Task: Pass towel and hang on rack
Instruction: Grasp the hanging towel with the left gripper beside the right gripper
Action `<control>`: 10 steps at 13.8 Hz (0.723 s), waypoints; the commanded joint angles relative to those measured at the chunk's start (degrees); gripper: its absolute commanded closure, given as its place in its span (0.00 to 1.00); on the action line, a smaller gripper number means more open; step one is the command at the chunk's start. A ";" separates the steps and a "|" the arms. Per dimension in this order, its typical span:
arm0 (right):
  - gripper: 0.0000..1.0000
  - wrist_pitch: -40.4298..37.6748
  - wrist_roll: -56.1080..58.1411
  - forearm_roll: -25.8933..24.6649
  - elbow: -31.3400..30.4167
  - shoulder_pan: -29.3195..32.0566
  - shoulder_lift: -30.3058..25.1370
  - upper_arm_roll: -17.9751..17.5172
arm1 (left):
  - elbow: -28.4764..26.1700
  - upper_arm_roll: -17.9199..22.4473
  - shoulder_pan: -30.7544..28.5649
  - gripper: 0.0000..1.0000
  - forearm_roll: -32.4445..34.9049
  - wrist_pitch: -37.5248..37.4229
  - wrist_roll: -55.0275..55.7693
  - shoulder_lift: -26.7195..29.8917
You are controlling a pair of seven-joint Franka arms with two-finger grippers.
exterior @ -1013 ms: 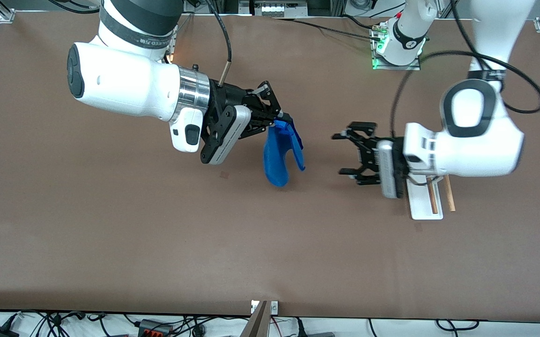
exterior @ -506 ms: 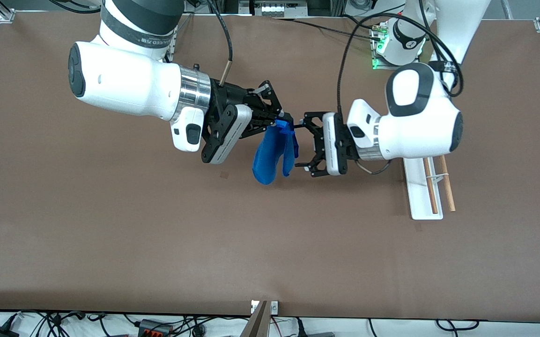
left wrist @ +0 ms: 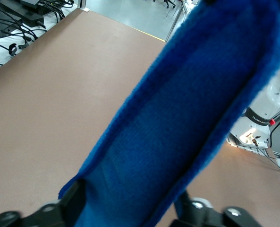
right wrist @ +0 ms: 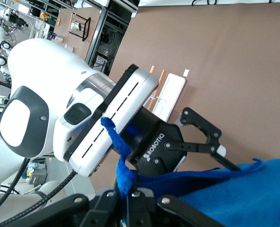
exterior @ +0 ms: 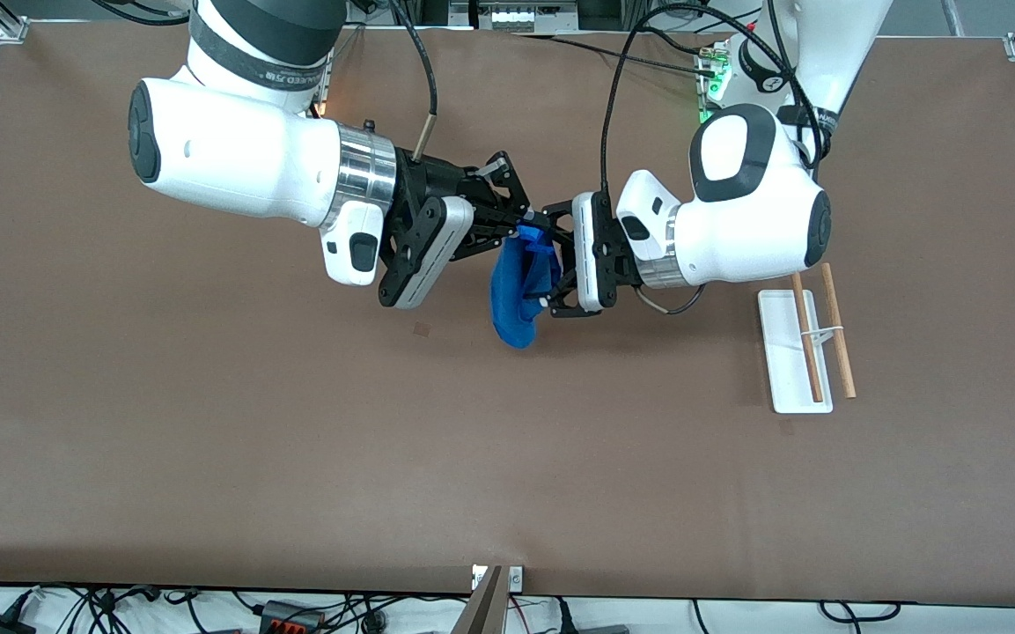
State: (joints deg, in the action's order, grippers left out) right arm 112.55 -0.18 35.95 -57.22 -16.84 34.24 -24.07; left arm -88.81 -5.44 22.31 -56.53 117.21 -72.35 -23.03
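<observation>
You are viewing the towel [exterior: 520,291] hanging over mid-table, pinched at its top edge by the closed right gripper [exterior: 526,225]. The left gripper [exterior: 557,262] is straddling the cloth, fingers not yet clamped. The rack [exterior: 796,352] is standing toward the left arm's end.

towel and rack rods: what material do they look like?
Towel: soft microfibre or fleece by the look, matte royal blue; the left wrist view shows a fuzzy nap and it droops limp between both grippers. Rack rods: probably bare wood, a light-brown matte dowel look, on a white base that seems smooth plastic or painted metal.
</observation>
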 commanded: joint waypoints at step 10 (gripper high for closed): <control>0.00 1.36 -0.34 0.53 -0.70 -0.13 -0.67 -0.18 | 0.31 1.66 -2.00 0.99 9.38 -0.48 -1.31 2.19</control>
State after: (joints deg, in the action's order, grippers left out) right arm 113.20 -0.18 35.94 -57.36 -16.89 34.23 -24.08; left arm -88.18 -4.14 21.50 -50.99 117.27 -72.60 -22.78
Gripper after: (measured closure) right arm 0.824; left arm 0.965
